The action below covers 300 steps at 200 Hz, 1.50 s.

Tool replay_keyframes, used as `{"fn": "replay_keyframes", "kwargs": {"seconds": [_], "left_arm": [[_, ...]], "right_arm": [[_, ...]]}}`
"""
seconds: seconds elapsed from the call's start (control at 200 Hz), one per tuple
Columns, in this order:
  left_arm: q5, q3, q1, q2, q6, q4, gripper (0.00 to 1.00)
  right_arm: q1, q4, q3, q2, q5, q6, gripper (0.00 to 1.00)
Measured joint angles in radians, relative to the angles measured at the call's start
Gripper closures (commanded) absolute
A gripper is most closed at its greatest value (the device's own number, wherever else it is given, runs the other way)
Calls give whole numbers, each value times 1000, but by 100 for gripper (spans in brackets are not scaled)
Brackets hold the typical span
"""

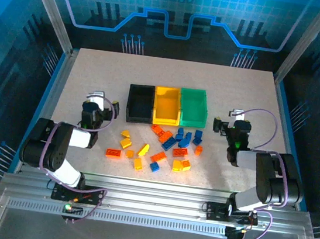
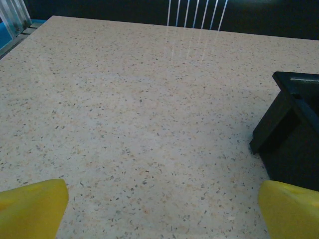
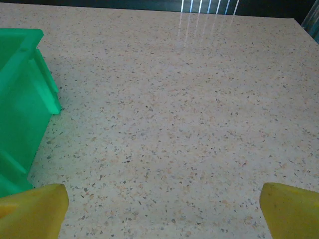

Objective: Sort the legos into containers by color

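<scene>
Bins [image 1: 166, 120] ranged in a left-right row, bricks [image 1: 180, 151] scattered nearer, bare table [image 1: 95, 70] either side, left gripper [image 2: 162, 211] and right gripper [image 3: 162, 211] spread wide, nothing held.

Three open-topped plastic bins of equal size stand upright, joined in a row near the middle of the tabletop [image 1: 95, 70]: the black bin [image 1: 139, 118] on the left, the yellow bin [image 1: 165, 121] in the centre, the green bin [image 1: 191, 121] on the right. The legos [image 1: 168, 145] lie loose on the tabletop just in front of the bins (on the near side). They are a scatter of small yellow, orange-red and blue bricks, some touching, with one orange-red brick [image 1: 113, 153] lying flat farthest left.
</scene>
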<state>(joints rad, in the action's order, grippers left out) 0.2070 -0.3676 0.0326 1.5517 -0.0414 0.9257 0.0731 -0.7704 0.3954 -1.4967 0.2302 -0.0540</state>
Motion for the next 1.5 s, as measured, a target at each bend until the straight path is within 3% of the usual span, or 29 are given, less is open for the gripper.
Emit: {"fn": "replay_keyframes", "kwargs": {"seconds": [1.076,1.501], "left_arm": [[-3,0,0,0,0,0,1],[81,-82,0,-227,-32,-252,1]], "right_arm": [[0,1,0,0,-4,0,0],[26,345,152,200,123,-61,0]]}}
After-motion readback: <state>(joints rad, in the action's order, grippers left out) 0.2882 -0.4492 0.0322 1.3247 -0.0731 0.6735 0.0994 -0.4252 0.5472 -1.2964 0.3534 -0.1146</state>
